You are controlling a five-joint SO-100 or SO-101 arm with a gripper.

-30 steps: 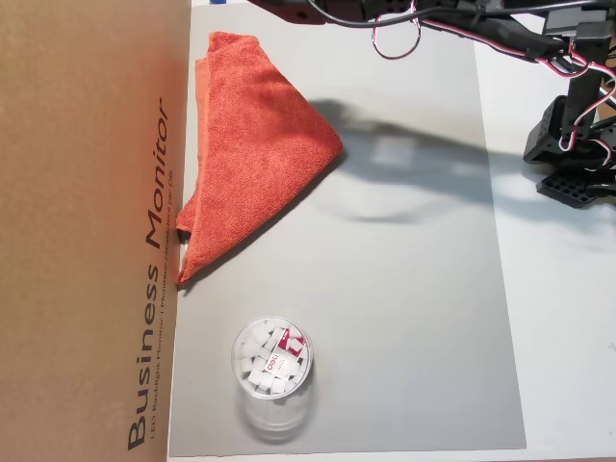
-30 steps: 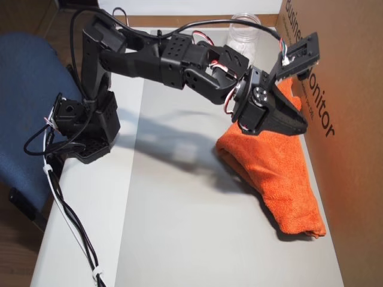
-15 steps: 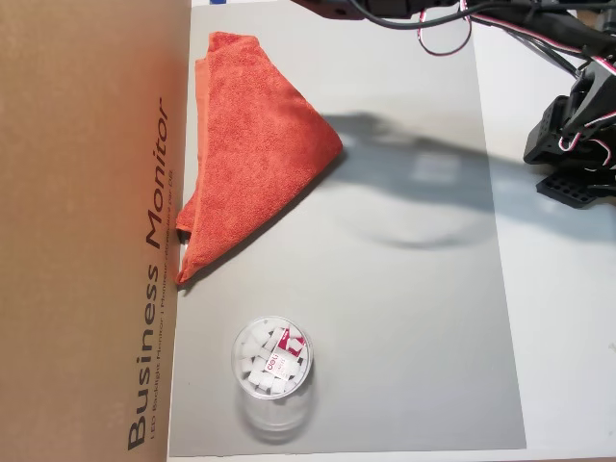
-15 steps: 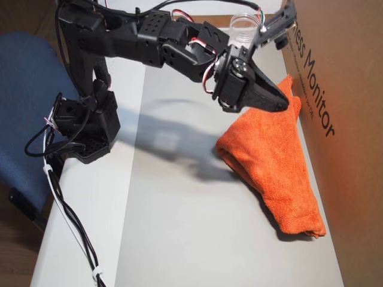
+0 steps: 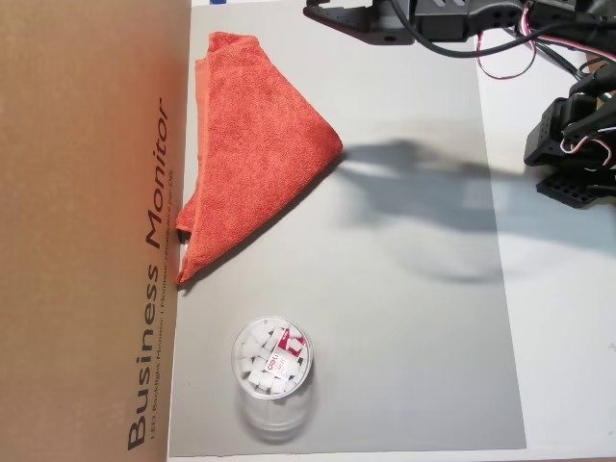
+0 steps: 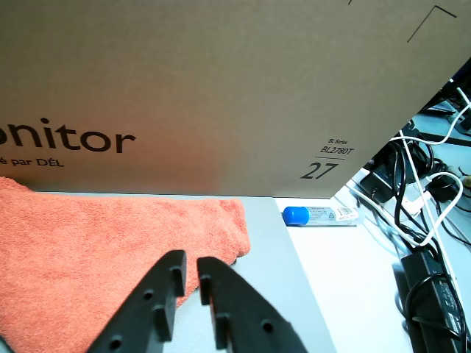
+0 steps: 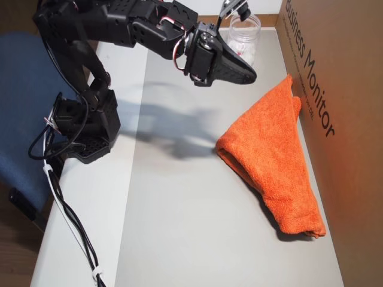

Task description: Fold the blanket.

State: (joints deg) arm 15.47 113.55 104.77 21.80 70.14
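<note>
Cardboard box (image 5: 91, 221) walls off blanket (image 5: 252, 154); plastic jar (image 5: 272, 364) nearby on grey mat (image 5: 404, 366). We see gripper (image 6: 185, 266) nearly closed, empty.

- A grey mat (image 5: 414, 337) is lying flat across a white table (image 5: 558, 318).
- A brown cardboard box (image 5: 87, 231), printed "Business Monitor", is standing along the mat's edge.
- A blue chair (image 7: 24, 101) is sitting beside the table.
- Black and white cables (image 6: 419, 220) are trailing over the tabletop in the wrist view.
- Light from above is casting soft shadows on the mat.
</note>
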